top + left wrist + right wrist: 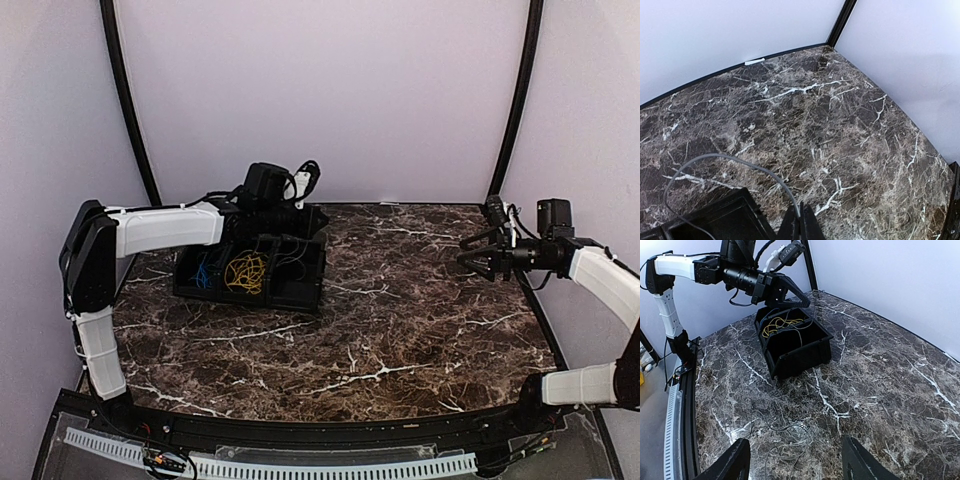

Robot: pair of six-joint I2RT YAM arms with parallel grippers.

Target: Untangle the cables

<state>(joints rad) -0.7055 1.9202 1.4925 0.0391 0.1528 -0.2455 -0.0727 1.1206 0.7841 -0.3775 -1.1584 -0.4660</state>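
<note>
A black bin at the table's back left holds the cables: a yellow coil in the middle and a blue one to its left. My left gripper hovers over the bin's far right corner. It is shut on a thin grey-looking cable, which arcs off left and drops towards the bin. In the right wrist view that strand hangs from the left gripper into the bin. My right gripper is open above the table at the right, nothing between its fingers.
A thin dark wire lies in loose loops on the marble below the right gripper. Black corner posts and pale walls close the back and sides. A white slotted strip runs along the near edge.
</note>
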